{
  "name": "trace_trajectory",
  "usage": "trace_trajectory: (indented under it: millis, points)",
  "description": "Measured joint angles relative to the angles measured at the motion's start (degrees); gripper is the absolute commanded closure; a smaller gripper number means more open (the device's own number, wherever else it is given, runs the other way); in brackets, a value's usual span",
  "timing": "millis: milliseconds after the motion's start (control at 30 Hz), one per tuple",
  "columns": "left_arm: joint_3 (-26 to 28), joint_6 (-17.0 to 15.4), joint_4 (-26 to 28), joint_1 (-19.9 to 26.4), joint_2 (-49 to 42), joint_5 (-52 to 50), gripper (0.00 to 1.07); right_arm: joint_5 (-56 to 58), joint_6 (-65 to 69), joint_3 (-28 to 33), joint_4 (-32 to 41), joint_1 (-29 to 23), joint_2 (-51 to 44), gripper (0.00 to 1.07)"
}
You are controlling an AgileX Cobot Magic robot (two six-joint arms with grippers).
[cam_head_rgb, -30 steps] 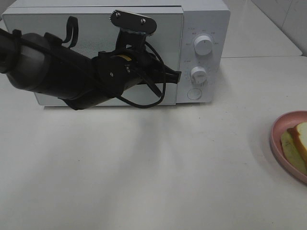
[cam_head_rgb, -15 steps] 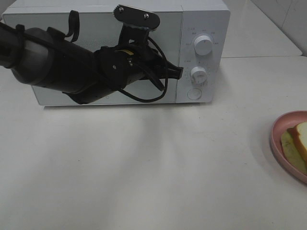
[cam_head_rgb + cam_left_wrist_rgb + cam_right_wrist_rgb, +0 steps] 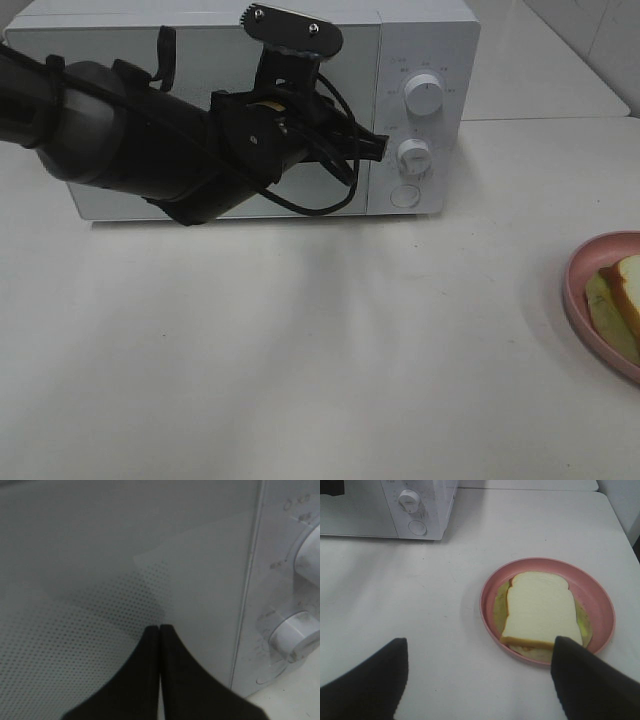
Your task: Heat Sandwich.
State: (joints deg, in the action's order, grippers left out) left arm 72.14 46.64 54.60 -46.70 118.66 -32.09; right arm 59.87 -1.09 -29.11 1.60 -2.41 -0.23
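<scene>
The sandwich [image 3: 537,607], white bread with a yellow-green filling, lies on a round pink plate [image 3: 602,597]. It also shows at the right edge of the high view [image 3: 622,300]. My right gripper [image 3: 480,645] is open and empty, hovering just in front of the plate. It is out of the high view. The white microwave [image 3: 425,40] stands at the back with its door [image 3: 120,45] closed. My left gripper [image 3: 378,146] is shut, with its fingertips [image 3: 152,635] pressed together at the door's right edge, next to the control panel.
Two white knobs [image 3: 425,95] [image 3: 413,155] and a round button [image 3: 404,196] sit on the microwave's panel, right of my left gripper. The left arm [image 3: 130,140] spans the door front. A second table top [image 3: 560,60] lies behind on the right.
My left gripper has moved a little up and to the right, closer to the door's right edge. The plate and sandwich have not moved.
</scene>
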Motion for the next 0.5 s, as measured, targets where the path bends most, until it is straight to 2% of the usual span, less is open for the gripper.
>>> trace_trajectory:
  millis: [33,233,300,333,400,467,500]
  points:
    - [-0.9,1.3,2.3,-0.5,-0.9,-1.4,1.07,0.0,0.0,0.0,0.0,0.0,0.0,0.31]
    - [-4.1,2.8,5.0,-0.9,-5.0,-1.8,1.07,0.0,0.0,0.0,0.0,0.0,0.0,0.31]
    - [-5.6,3.0,5.2,-1.0,-6.9,1.8,1.07,0.0,0.0,0.0,0.0,0.0,0.0,0.31]
    - [-6.8,3.2,5.3,-1.0,-8.4,7.0,1.07,0.0,0.0,0.0,0.0,0.0,0.0,0.31]
    - [-7.3,3.2,5.3,-0.9,-9.1,9.4,1.05,0.0,0.0,0.0,0.0,0.0,0.0,0.31]
    - [-8.1,3.2,5.3,-0.3,-10.7,15.4,0.95,0.0,0.0,0.0,0.0,0.0,0.0,0.31]
    - [-8.5,3.2,5.3,0.7,-12.0,23.1,0.77,0.0,0.0,0.0,0.0,0.0,0.0,0.31]
